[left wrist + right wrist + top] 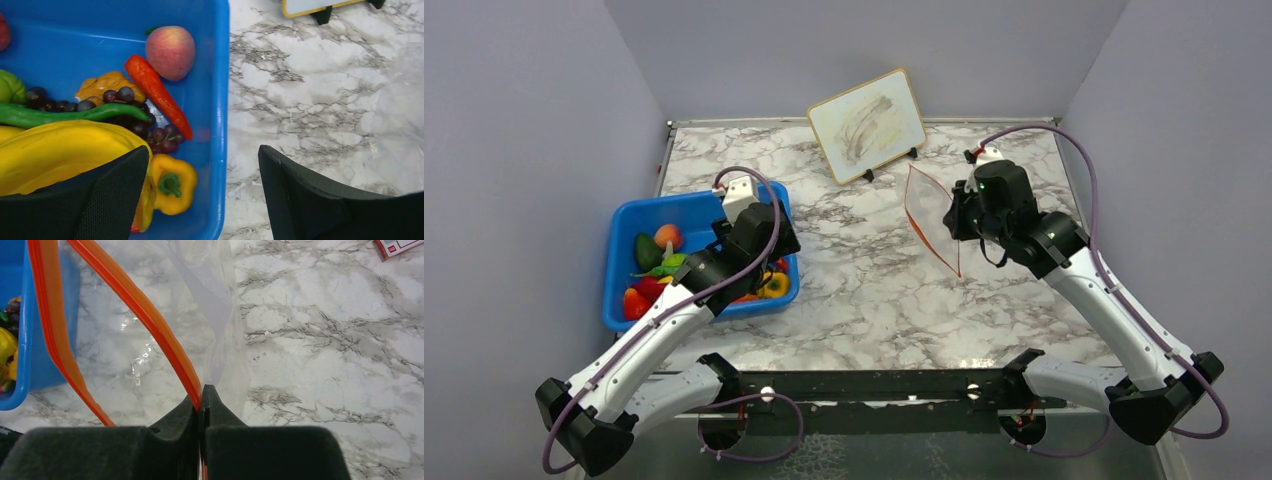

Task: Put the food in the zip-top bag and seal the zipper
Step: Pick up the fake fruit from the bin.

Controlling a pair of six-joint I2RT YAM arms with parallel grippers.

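The food lies in a blue bin (686, 210). The left wrist view shows a peach (170, 52), a red chili pepper, purple grapes (150, 131), a yellow pepper (172, 186) and bananas (55, 155). My left gripper (202, 197) is open and empty, above the bin's right wall (217, 100); one finger is over the food and the other over the table. My right gripper (201, 396) is shut on the zipper (150, 320) of the clear zip-top bag (212, 300) and holds it up with its mouth open. The bag (927, 210) hangs mid-table.
A small whiteboard (867, 125) on a stand leans at the back centre. A red-and-white box corner (397, 246) shows at the top right of the right wrist view. Grey walls enclose the marble table (864, 290) on three sides.
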